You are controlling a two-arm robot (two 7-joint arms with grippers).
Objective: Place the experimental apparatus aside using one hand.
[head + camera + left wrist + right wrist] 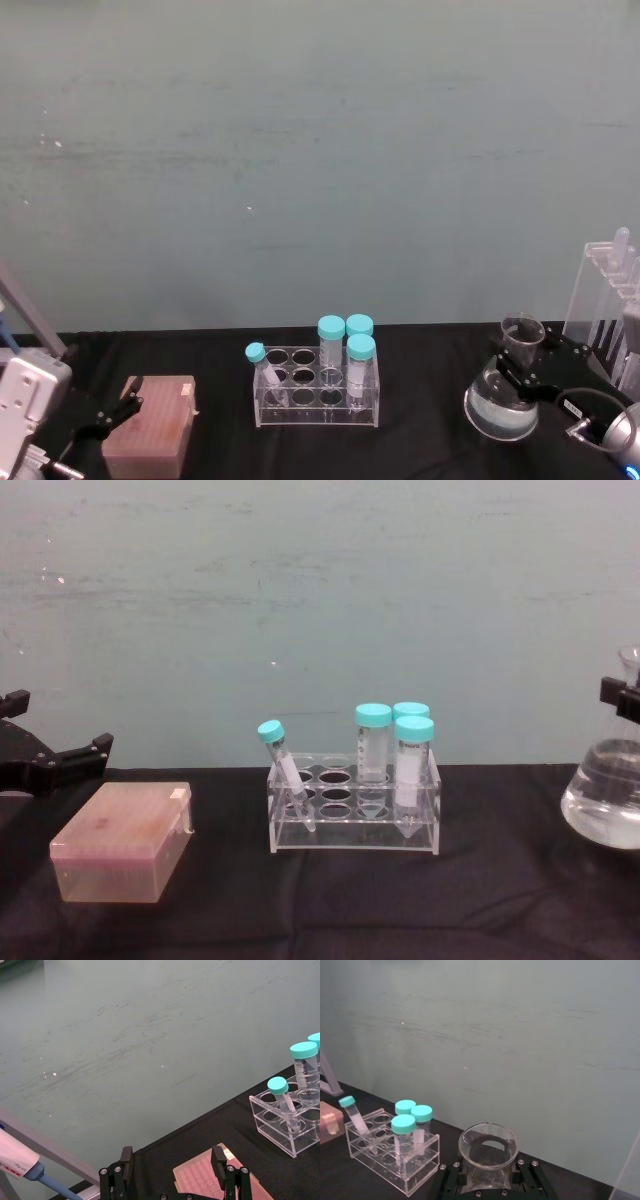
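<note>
A clear tube rack (318,388) with four teal-capped tubes (345,347) stands beside a pink tip box (150,426).

Teal caps (346,334) top the clear tubes in a see-through rack (317,386). A pale pink box (150,427) sits on the black cloth (420,440). Behind, a dull green wall (320,150). The flask (500,405) is clear glass, and the right gripper (527,368) black.

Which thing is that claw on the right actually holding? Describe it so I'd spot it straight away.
Start at the clear tube rack with teal-capped tubes in the middle of the black table, then look to the table's right end. There the right gripper clasps the neck of a glass conical flask. Unlike the tall acrylic pipette rack beside it, it is round-bellied, with clear liquid inside.
</note>
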